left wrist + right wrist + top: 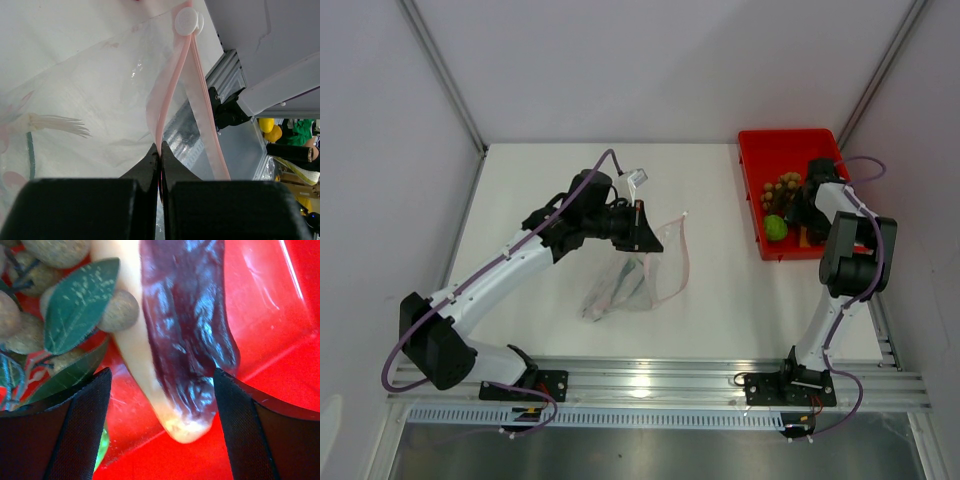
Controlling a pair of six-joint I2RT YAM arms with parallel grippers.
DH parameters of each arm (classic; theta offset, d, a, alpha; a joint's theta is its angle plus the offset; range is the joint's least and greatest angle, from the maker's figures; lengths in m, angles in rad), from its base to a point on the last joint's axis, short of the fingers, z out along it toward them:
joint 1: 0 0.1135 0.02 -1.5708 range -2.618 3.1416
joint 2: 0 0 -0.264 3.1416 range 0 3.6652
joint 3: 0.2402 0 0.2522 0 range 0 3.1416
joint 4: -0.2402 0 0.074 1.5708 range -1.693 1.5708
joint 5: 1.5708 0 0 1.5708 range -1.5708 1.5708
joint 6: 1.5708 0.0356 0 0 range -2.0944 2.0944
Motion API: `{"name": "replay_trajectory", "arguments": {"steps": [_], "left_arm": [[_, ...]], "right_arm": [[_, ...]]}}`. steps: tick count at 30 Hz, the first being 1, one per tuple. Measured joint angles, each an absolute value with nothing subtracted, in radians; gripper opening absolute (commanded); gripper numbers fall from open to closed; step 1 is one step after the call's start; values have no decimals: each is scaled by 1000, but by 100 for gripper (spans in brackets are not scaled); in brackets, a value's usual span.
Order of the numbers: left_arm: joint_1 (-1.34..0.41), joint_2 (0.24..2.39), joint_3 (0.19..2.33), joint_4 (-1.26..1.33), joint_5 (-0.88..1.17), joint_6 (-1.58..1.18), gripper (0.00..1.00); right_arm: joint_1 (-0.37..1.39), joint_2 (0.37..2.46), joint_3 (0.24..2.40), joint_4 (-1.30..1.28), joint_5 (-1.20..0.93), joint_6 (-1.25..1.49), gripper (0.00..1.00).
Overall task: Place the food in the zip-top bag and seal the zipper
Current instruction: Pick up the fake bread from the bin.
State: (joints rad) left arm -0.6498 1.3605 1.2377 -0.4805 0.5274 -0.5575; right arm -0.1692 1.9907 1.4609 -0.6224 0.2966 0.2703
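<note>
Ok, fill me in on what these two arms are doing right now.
The left gripper is shut on the zipper at the mouth of the zip-top bag. A green onion shows through the plastic. The right gripper is down in the red tray, its jaws open on either side of the dark purplish-red long piece and not yet closed. The bunch of tan fruits and the green round fruit lie in the tray.

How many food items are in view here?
4. The green onion shows through the zip-top bag; the tan fruit bunch, green round fruit and purplish-red piece lie in the red tray. The right arm may hide more.
</note>
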Motion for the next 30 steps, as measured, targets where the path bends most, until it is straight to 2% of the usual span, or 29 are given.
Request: {"name": "replay_trajectory", "arguments": {"steps": [2, 6, 7, 8, 9, 10, 11, 14, 15, 16, 30], "left_arm": [[-650, 1361, 1238, -480, 527, -558, 0], [-649, 1362, 1238, -480, 528, -557, 0], [-649, 1363, 1238, -480, 527, -557, 1], [-649, 1364, 1238, -480, 527, -557, 1], [-649, 1365, 1238, -481, 527, -557, 1], [-649, 1367, 1238, -480, 527, -556, 0], [-649, 1369, 1238, -481, 527, -556, 1], [-649, 1373, 1238, -481, 527, -557, 1], [-649, 1374, 1238, -481, 528, -557, 1], [-649, 1374, 1238, -481, 528, -557, 1], [-649, 1375, 1238, -482, 528, -558, 1]], "right_arm": [[-167, 1999, 1461, -606, 295, 264, 84], [-169, 2030, 1479, -604, 305, 261, 72], [-169, 2046, 1491, -611, 315, 259, 62], [-170, 2056, 1503, -619, 326, 256, 56], [-171, 2059, 1510, -622, 332, 255, 45], [-171, 2061, 1512, -619, 331, 257, 24], [-171, 2061, 1512, -614, 326, 248, 17], [-170, 2061, 1514, -604, 324, 245, 11], [-169, 2061, 1514, -603, 324, 241, 3], [-169, 2060, 1514, -602, 323, 237, 0], [-170, 1932, 1545, -640, 279, 236, 0]]}}
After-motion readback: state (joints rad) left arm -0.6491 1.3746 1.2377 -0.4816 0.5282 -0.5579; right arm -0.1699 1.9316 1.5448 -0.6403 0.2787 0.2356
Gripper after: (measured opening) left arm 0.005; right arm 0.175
